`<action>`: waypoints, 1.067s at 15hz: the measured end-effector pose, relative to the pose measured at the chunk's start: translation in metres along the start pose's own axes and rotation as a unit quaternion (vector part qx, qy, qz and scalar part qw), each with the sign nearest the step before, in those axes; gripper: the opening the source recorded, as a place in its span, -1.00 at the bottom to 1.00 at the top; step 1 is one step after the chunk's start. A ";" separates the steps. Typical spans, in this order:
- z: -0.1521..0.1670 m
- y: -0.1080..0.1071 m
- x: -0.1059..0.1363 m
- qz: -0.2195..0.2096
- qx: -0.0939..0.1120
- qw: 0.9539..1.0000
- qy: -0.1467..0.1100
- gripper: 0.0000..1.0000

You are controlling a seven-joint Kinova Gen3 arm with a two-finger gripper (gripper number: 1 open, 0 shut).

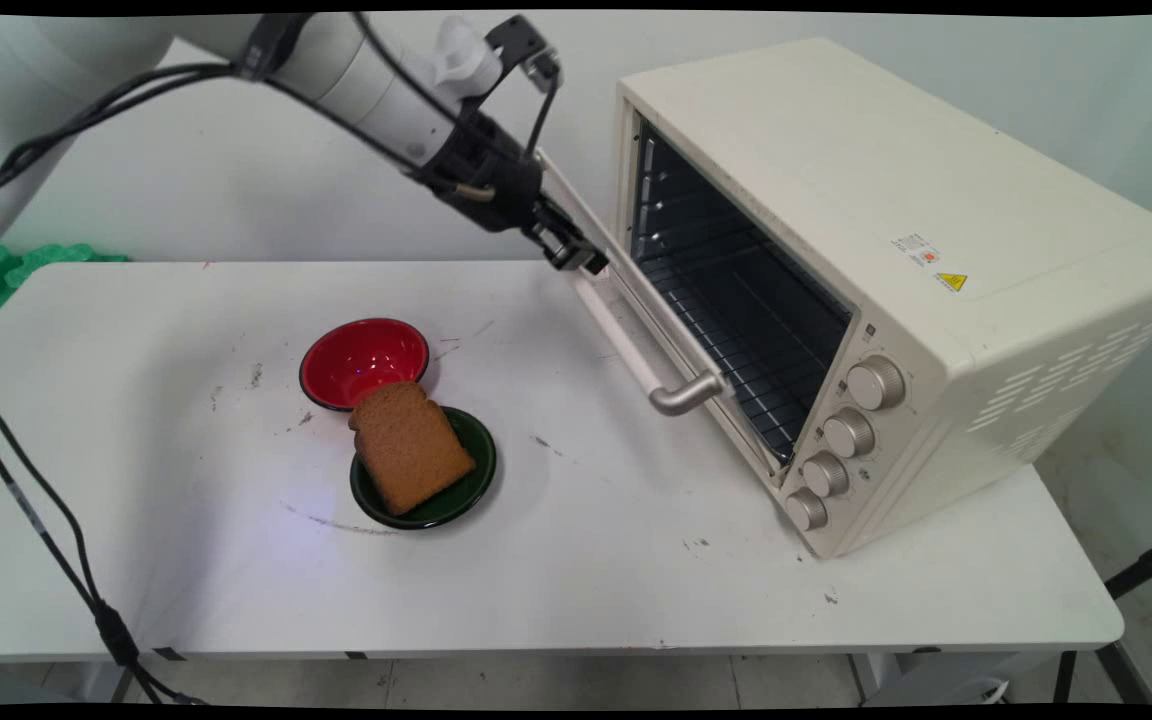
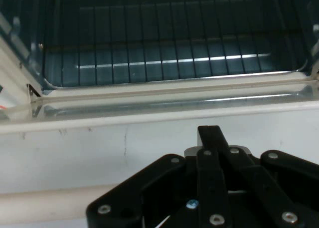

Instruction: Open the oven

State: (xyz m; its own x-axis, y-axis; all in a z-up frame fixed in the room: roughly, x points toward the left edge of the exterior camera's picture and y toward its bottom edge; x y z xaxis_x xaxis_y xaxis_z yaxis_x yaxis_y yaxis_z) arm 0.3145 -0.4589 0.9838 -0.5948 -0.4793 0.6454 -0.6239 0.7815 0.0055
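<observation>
the white arm slants down from the upper left, cables hanging from it. its black gripper (image 1: 581, 258) points down to the right, fingers drawn together.

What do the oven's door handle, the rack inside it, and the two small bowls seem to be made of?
Door handle: a cream bar, probably plastic or painted, on a brushed-metal bracket. Rack: thin metal wire; it glints. Red bowl and green bowl: glossy, plastic or glazed ceramic; the look leaves it open.

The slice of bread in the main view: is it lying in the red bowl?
No. The slice of bread rests on the green plate, beside the red bowl, which holds nothing.
</observation>
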 end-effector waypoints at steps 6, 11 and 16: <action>-0.004 -0.001 -0.035 0.003 0.001 1.000 0.013 -1.00; -0.009 0.000 -0.072 0.012 0.001 1.000 0.024 -1.00; -0.008 0.000 -0.105 0.012 0.001 0.999 0.033 -1.00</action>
State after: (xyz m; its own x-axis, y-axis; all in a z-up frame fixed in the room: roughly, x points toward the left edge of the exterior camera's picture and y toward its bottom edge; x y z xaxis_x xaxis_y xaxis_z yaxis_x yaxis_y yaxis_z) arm 0.3808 -0.4052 0.9226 -0.5750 -0.4320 0.6948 -0.6107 0.7917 -0.0132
